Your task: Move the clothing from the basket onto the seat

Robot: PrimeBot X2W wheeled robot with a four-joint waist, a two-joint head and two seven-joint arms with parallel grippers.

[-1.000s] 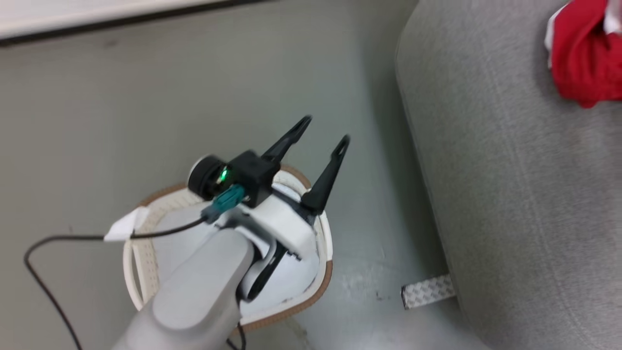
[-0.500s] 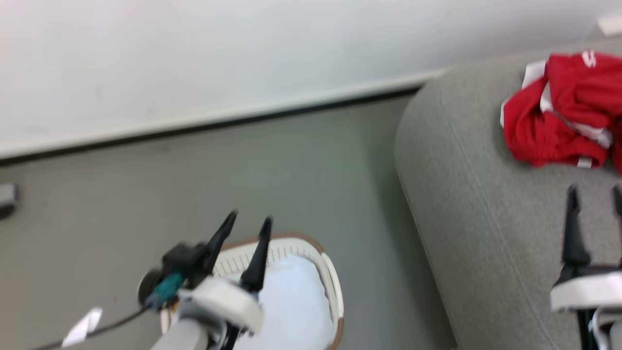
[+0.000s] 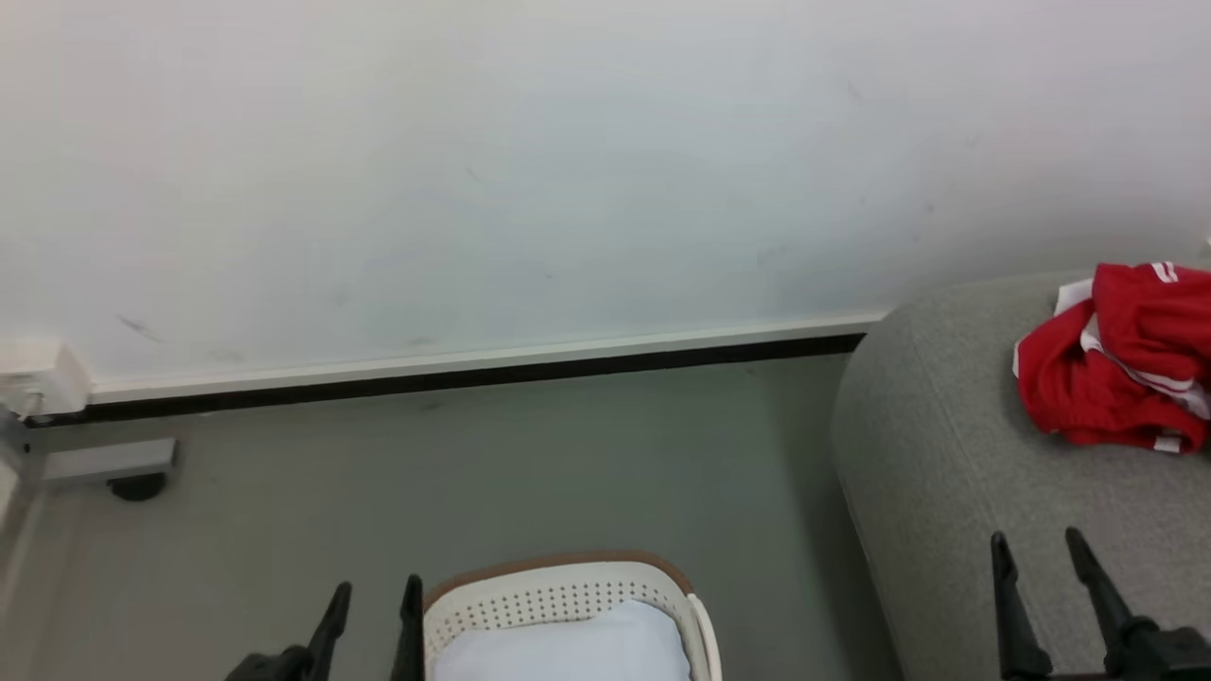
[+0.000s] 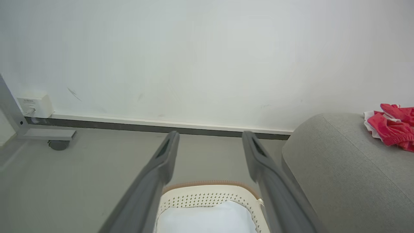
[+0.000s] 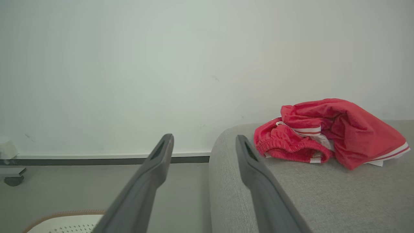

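Observation:
The red clothing (image 3: 1121, 383) with white trim lies crumpled on the grey seat (image 3: 956, 473) at the right, also seen as the clothing (image 5: 326, 136) on the seat (image 5: 291, 194) and the clothing (image 4: 393, 129). On the floor at the bottom centre stands the cream basket (image 3: 568, 596) with a brown rim, holding a pale bluish-white pad (image 3: 568, 653). My left gripper (image 3: 377, 598) is open just left of the basket, empty. My right gripper (image 3: 1036, 544) is open above the seat, empty, well short of the clothing.
A white wall with a dark baseboard (image 3: 454, 378) runs behind the grey floor. A grey metal frame foot with a castor (image 3: 132, 478) and a white socket box (image 3: 38, 378) sit at the far left.
The head camera has tilted up, so wall now takes the upper half. Both grippers now show at the bottom edge of its view; the left arm has withdrawn from over the basket.

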